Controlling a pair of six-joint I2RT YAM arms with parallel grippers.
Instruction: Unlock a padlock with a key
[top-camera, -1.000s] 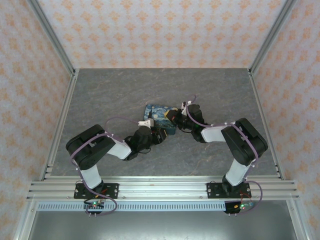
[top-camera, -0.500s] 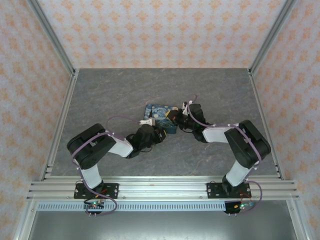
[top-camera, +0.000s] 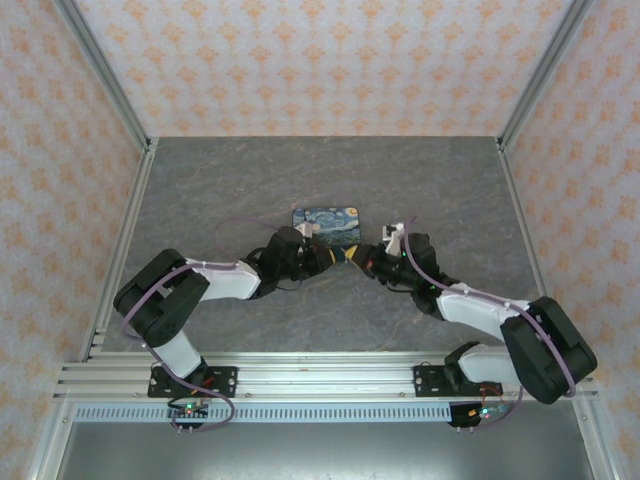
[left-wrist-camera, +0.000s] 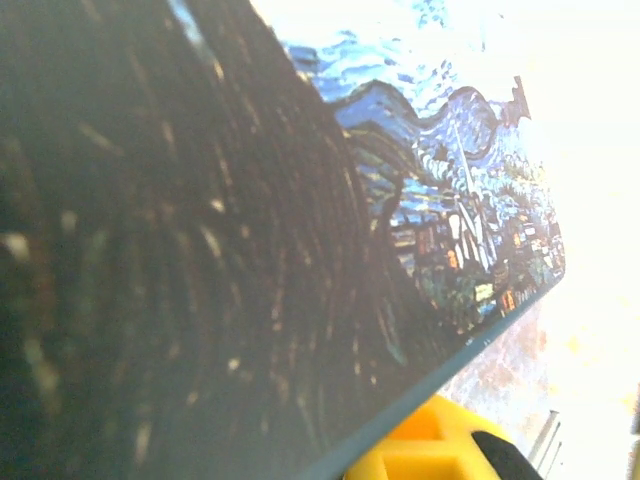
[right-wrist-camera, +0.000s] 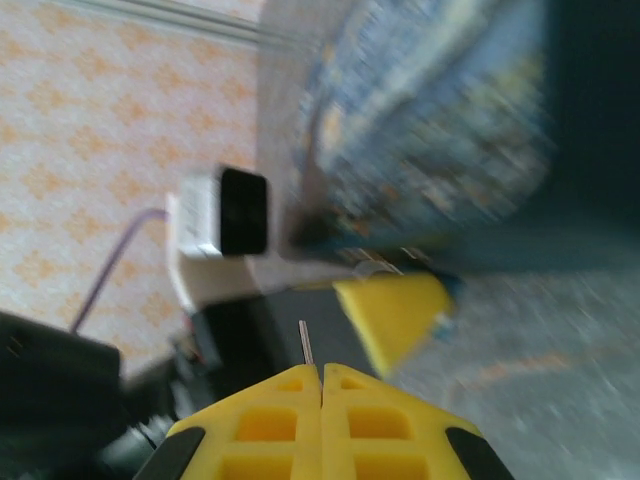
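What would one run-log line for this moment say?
left tool: at near edge of padlock, grip unclear | right tool: shut on key | key: tip free, not yet inserted

Left arm (top-camera: 225, 283) and right arm (top-camera: 480, 310) share glossy black joint housings and white link shells; a thin purple cable (top-camera: 243, 223) loops along each; flat black base plates (top-camera: 220, 380) sit beneath; the fingers (right-wrist-camera: 268, 425) are yellow with square recesses and black corners; a white wrist camera (right-wrist-camera: 222, 212) has a black face.
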